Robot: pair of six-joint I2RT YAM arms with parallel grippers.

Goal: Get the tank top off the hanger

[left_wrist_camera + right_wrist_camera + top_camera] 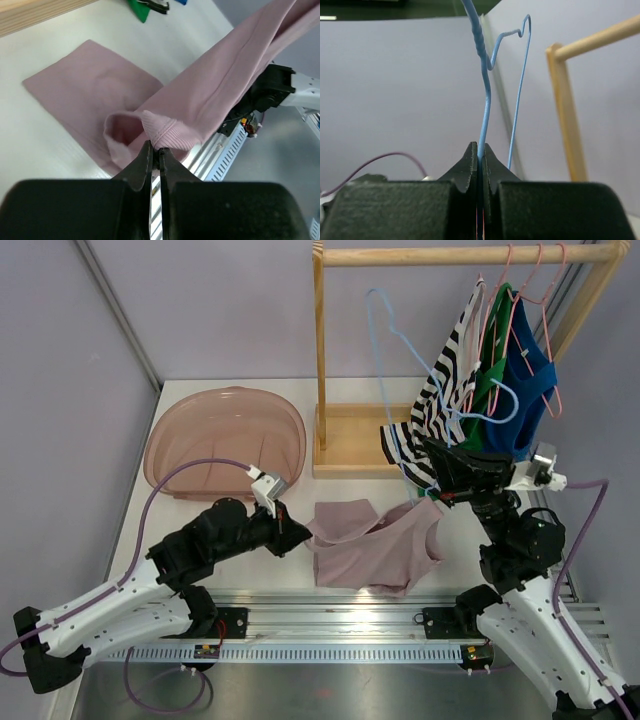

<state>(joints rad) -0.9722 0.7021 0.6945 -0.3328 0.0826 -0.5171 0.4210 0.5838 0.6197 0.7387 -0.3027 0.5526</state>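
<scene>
The pink tank top is held up over the table in front of the rack; it also shows in the left wrist view. My left gripper is shut on its ribbed edge, a band of cloth stretching away from the pinch. My right gripper is shut on the light blue wire hanger, held up with its hook free of the rail; the wire rises from the jaws in the right wrist view. I cannot tell whether any strap still hangs on the wire.
A wooden rack stands at the back with striped, green and blue garments on pink hangers. A pink basin sits at the back left. A metal rail runs along the near edge.
</scene>
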